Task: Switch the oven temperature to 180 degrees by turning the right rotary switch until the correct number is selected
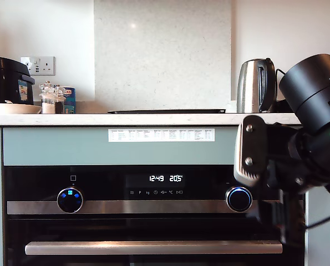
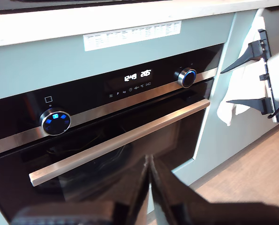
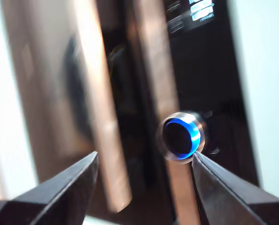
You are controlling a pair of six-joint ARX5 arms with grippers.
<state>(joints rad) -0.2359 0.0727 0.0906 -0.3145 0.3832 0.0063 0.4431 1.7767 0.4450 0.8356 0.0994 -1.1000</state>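
Reading roughly 205 on its digital display, the wide black glass-fronted oven with the brushed steel strip and long steel bar handle is showing that the temperature is not yet at 180, so by my judgement the turning is left to do. The small round black knob with the plain glowing blue ring, the right rotary switch, is sitting on the steel strip toward the exterior view's right, well apart from the other knob with bright blue icon squares at that view's left.

My second gripper is hovering with its jaws spread wide; one fingertip is appearing right at the knob's rim, but the blur is stopping me from telling whether it is touching. Nothing is being held. My first gripper is hanging back from the oven door with its jaws pressed together and empty.

As for containers, a steel kettle and a black cooker pot are standing on the pale worktop, with small jars beside the pot; their contents are hidden.
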